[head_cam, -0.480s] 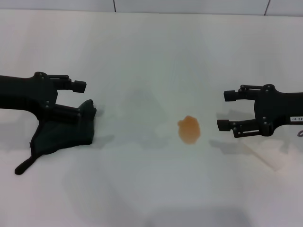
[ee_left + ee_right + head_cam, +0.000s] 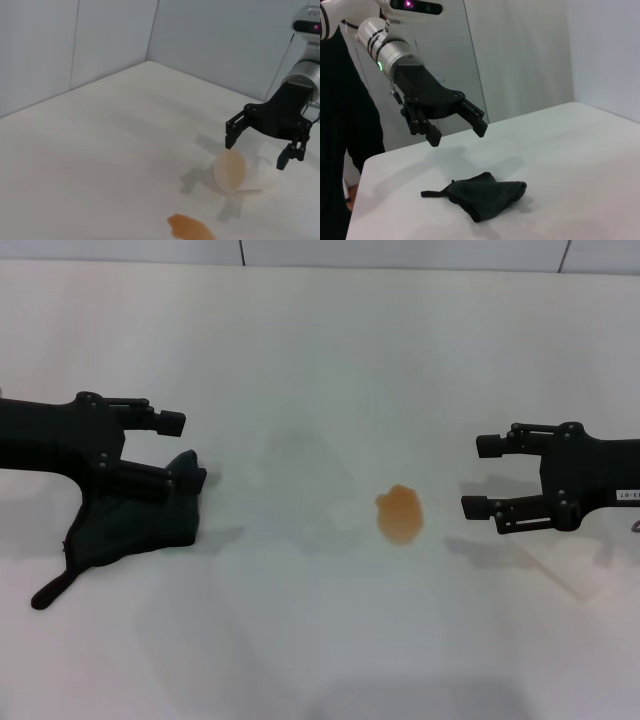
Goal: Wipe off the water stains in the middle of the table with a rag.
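Note:
The rag (image 2: 130,525), dark green-black with a narrow tail, lies on the white table (image 2: 300,360) at the left. My left gripper (image 2: 183,450) is open and empty; the right wrist view shows it (image 2: 457,134) hovering above the rag (image 2: 485,195) without touching it. The orange-tan water stain (image 2: 401,513) sits mid-table, and shows in the left wrist view (image 2: 190,227). My right gripper (image 2: 478,476) is open and empty, to the right of the stain and above the table.
A translucent whitish plastic cup (image 2: 237,170) lies on its side on the table below my right gripper (image 2: 256,152), just right of the stain. A grey wall runs along the table's far edge.
Almost nothing. My right gripper has stayed almost still. My left gripper stays open over the rag.

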`<state>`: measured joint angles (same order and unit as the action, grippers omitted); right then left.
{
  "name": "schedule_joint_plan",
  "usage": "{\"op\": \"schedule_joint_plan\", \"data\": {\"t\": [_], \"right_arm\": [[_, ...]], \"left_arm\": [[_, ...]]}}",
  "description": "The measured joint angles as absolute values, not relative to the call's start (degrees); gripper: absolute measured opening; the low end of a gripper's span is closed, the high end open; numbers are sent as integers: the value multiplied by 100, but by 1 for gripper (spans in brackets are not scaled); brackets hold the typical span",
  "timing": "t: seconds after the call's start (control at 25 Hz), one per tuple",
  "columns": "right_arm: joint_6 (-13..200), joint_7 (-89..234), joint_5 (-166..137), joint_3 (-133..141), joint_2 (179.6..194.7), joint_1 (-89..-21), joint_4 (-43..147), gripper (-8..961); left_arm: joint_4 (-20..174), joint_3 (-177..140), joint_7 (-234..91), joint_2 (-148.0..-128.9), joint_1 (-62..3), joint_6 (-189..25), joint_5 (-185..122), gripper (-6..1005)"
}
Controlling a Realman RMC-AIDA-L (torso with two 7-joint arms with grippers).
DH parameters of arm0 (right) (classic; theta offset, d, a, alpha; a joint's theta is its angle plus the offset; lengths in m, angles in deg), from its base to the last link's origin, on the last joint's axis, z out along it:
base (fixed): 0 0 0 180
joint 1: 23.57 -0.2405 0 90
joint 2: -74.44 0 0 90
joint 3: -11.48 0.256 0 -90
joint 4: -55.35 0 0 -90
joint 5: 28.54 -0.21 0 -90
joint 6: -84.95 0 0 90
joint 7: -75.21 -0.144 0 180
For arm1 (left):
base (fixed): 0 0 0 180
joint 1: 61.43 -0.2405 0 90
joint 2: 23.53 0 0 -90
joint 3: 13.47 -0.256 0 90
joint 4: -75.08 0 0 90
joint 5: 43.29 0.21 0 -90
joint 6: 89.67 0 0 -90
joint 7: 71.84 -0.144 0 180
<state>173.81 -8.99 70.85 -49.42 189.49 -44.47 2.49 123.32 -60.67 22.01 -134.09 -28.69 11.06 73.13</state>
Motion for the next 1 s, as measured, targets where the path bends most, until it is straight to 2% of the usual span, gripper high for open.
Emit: {"op": "schedule_joint_plan", "data": {"t": [0.4,0.72,1.0], "right_arm": [[17393,-1177,7114,-4943,18927,-4414,77,844],[17431,-2502,7653,-4908,18816,-3979,-1075,845],[17867,-3633,8542,-4733,18836,-3938,-1897,838]], "left_arm": [[12323,-6067,2203,-13409,-2864,1105,7360,890],[12324,-6067,2203,-13409,-2856,1101,7390,890],[12324,-6067,2195,-13409,-2839,1096,7396,890]]}}
